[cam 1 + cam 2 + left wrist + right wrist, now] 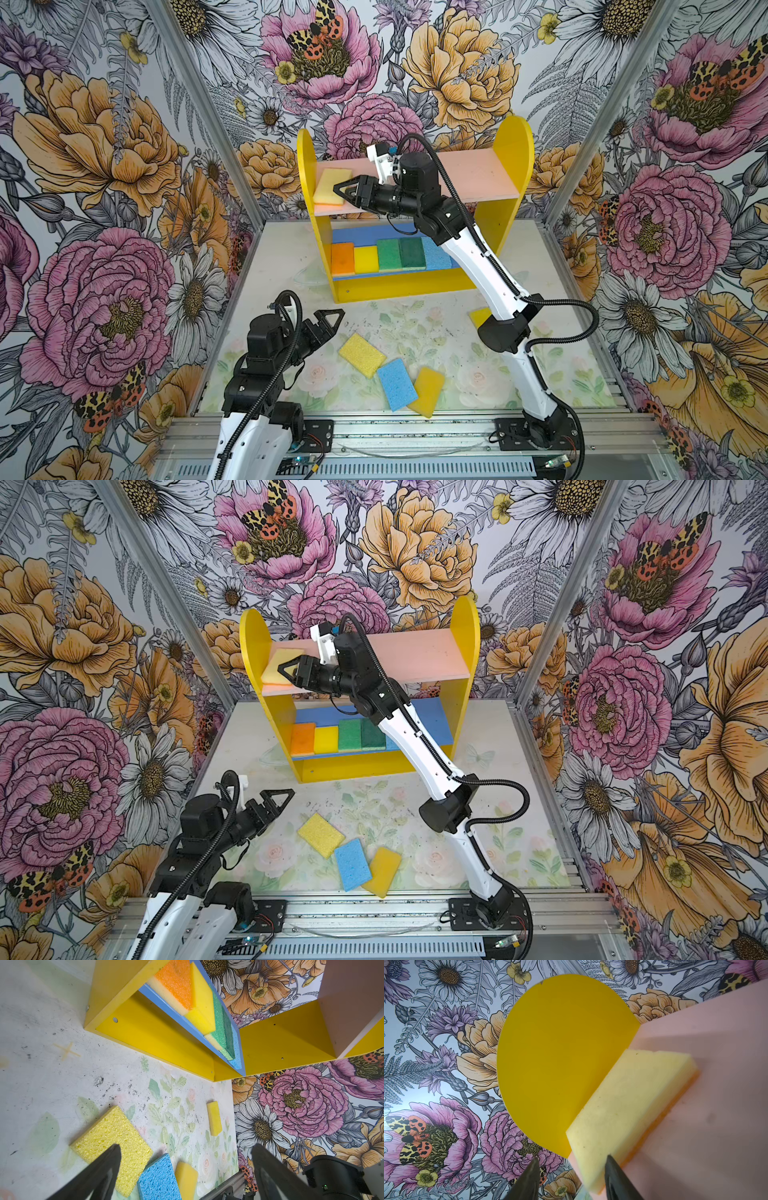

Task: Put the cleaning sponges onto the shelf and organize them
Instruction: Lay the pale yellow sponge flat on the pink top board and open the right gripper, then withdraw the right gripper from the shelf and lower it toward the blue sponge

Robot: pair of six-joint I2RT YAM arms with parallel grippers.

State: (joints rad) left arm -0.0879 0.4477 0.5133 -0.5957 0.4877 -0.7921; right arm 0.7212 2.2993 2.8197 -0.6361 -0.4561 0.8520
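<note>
Taking the far wall as twelve o'clock, four sponges lie loose on the table (415,328); nearest, at about six o'clock, a deep yellow sponge (426,390) is partly under a blue sponge (397,384), and a rough yellow sponge (361,355) lies just beside it at ten o'clock from it; a small yellow sponge (480,316) is half hidden behind the right arm, toward three o'clock. The left gripper (332,322) hangs above the table near the rough yellow one, its jaws wide apart and empty. Farther, at twelve o'clock, stands the shelf (515,166); on its blue lower board (432,721) five sponges sit in a tidy row (388,254). On the pink upper board (478,174) a pale sponge (330,185) lies flat against the nine o'clock side panel; the right gripper (340,192) is at its near corner, jaws partly apart, one finger touching it and the other clear of it, so I judge it is let go. The step in hand is this release; next, I think, the right arm must draw back straight without dragging the sponge, and the left can go down on the rough yellow one.
</note>
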